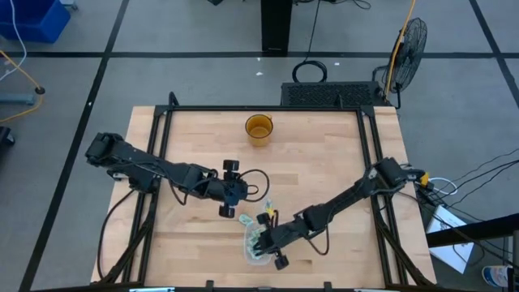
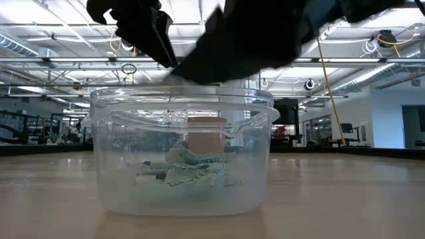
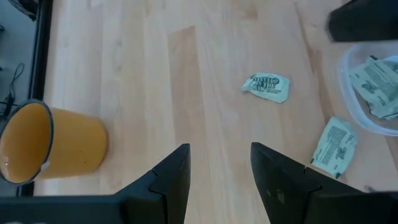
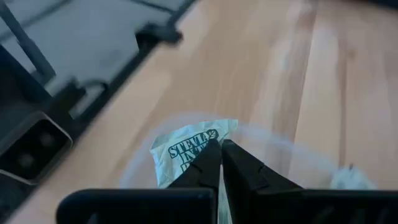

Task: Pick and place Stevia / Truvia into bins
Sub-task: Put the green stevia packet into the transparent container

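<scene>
1. Right gripper point(image 4: 221, 163) is clenched on a Stevia sachet point(image 4: 186, 148), pinched at its edge, and hangs directly over the clear bin point(image 1: 258, 247) at the near edge of the table point(image 1: 324, 154).
2. Step in hand: the drop. The sachet is above the bin, not yet in it; judged as the carry being done and the release being due.
3. Bin contents: the low view shows several sachets point(image 2: 189, 171) piled on the bin floor, so the task looks well along.
4. Left gripper point(image 3: 219, 177) is released, fingers apart and empty, hovering over bare wood just beyond the bin.
5. Loose sachets left on the table: a crumpled one point(image 3: 267, 86) ahead of the left fingers and a flat one point(image 3: 333, 146) just beside the bin wall.
6. Amber cup point(image 1: 259, 130) stands well apart at the far side, not involved.
7. Next: the right fingers should part with the sachet inside the rim; risk is the paper sticking to a pad or fluttering out. The left could then go down on the crumpled sachet.
</scene>
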`<action>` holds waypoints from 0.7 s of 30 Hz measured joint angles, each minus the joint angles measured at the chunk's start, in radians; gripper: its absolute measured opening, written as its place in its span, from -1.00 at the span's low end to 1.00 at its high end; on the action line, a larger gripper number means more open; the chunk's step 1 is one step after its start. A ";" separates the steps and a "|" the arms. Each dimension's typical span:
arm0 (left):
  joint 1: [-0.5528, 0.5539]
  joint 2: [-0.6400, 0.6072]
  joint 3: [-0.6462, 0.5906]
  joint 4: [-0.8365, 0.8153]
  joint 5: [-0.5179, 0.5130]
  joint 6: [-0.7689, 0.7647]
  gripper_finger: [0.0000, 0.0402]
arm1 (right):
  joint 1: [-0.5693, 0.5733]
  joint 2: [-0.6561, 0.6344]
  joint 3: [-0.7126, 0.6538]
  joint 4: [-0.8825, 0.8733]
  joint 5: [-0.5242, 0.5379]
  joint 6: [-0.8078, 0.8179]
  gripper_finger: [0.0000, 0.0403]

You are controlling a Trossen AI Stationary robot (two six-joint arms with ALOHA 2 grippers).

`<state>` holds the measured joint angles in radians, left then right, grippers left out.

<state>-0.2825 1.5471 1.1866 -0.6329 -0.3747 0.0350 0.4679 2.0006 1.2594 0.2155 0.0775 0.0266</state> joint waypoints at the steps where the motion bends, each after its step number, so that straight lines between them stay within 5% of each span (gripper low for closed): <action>1: 0.000 0.000 0.000 0.000 0.005 0.000 -0.13 | 0.000 0.011 0.000 -0.003 0.001 0.010 -0.98; 13: 0.000 0.000 0.000 -0.004 0.029 -0.054 -0.13 | -0.006 0.022 0.000 -0.075 0.107 -0.036 -0.58; 21: -0.005 0.000 -0.018 -0.012 0.210 -0.144 -0.13 | -0.003 -0.085 0.000 -0.159 0.106 -0.096 -0.45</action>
<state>-0.2871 1.5471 1.1683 -0.6454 -0.1651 -0.1094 0.4648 1.9156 1.2591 0.0565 0.1832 -0.0693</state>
